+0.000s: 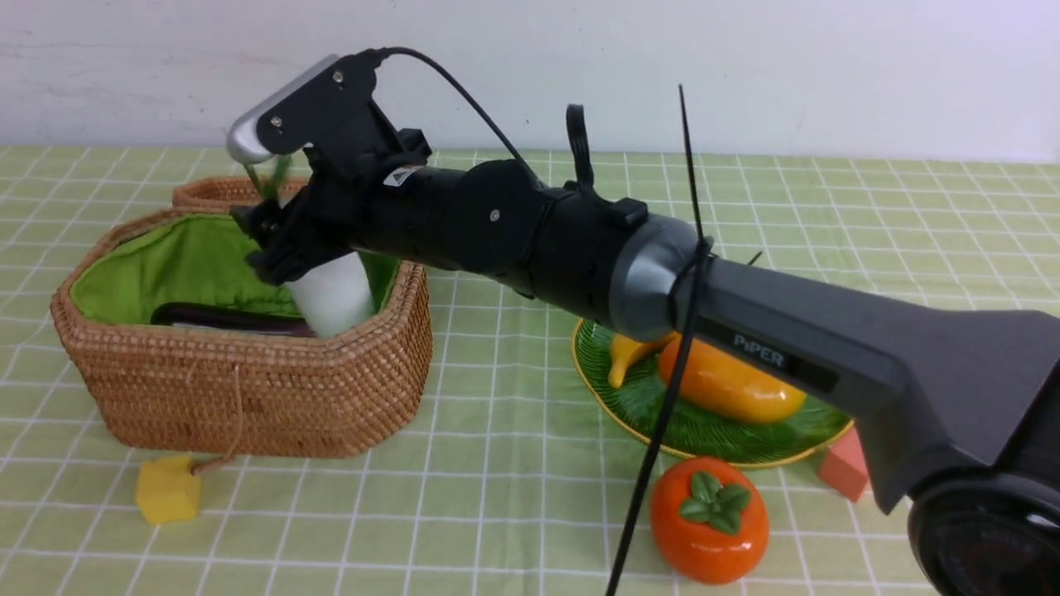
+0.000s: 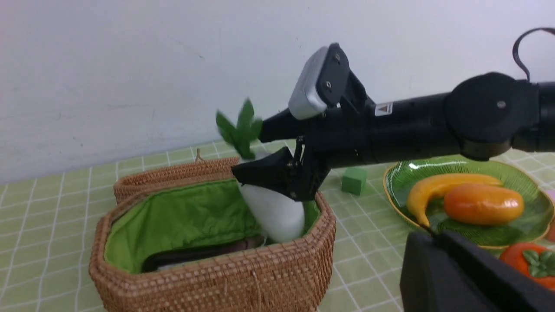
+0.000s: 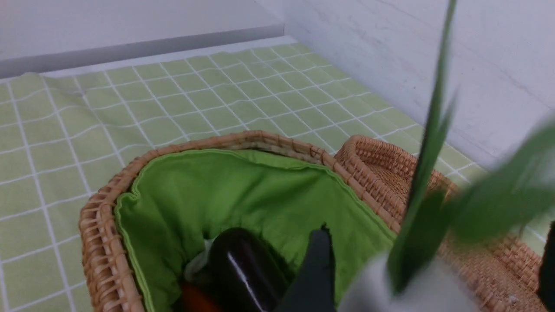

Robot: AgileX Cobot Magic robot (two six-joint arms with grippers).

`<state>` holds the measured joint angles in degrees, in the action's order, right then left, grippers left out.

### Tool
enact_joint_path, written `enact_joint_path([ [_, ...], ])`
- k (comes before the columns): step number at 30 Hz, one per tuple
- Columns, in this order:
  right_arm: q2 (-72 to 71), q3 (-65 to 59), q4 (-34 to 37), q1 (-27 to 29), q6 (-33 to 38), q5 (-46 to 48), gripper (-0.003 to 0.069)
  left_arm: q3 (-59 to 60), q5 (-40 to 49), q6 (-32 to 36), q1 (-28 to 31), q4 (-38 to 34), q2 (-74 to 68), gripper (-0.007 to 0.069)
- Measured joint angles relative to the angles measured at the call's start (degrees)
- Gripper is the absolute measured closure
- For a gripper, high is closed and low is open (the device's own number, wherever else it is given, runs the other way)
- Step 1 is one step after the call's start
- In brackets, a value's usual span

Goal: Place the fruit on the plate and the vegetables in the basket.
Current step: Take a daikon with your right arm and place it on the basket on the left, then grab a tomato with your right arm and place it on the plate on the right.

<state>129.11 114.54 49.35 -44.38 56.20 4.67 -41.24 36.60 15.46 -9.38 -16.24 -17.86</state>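
Observation:
The white radish (image 1: 331, 298) with green leaves stands tilted inside the wicker basket (image 1: 248, 397), against its right wall. My right gripper (image 1: 273, 240) is open around its top, and a gap shows beside the blurred radish (image 3: 412, 286) in the right wrist view. A dark eggplant (image 3: 243, 268) lies on the green lining, with something red under it. On the green plate (image 1: 712, 434) lie the banana (image 1: 629, 352) and the mango (image 1: 729, 385). The persimmon (image 1: 708, 517) sits on the cloth in front of the plate. My left gripper (image 2: 433, 236) is shut and empty, high above the table.
The wicker lid (image 1: 219, 192) lies behind the basket. A yellow cube (image 1: 168, 490) sits on the cloth by the basket's string at front left. A green cube (image 2: 353, 180) sits between basket and plate, and a pink cube (image 1: 845, 468) sits right of the plate. A white wall closes the back.

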Motion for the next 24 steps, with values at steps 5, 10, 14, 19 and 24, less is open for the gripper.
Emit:
enact_joint_path([
  [5, -1.1, 0.0, 0.4, 0.0, 0.1, 5.2, 0.0005, 0.0, 1.6, 0.0, 0.0, 0.1, 0.0, 0.0634],
  [10, -6.5, 0.0, -0.5, 0.4, -4.0, 19.8, 0.0105, 0.0, 3.7, 0.0, 0.0, 0.1, 0.0, 0.0634],
  [14, -12.5, 0.0, -5.1, 1.4, -13.8, 35.9, 0.0249, 0.0, 7.5, 0.0, 0.0, -0.4, 0.0, 0.0634],
  [19, -18.5, 0.2, -17.5, 5.0, -31.2, 59.7, 0.0566, 0.0, 16.3, 4.2, 0.0, -7.5, 0.0, 0.0634],
  [24, -19.7, -0.7, -26.3, 6.8, -42.2, 66.1, 0.0676, 0.0, 23.6, 16.3, 0.0, -17.7, 0.0, 0.0634],
])
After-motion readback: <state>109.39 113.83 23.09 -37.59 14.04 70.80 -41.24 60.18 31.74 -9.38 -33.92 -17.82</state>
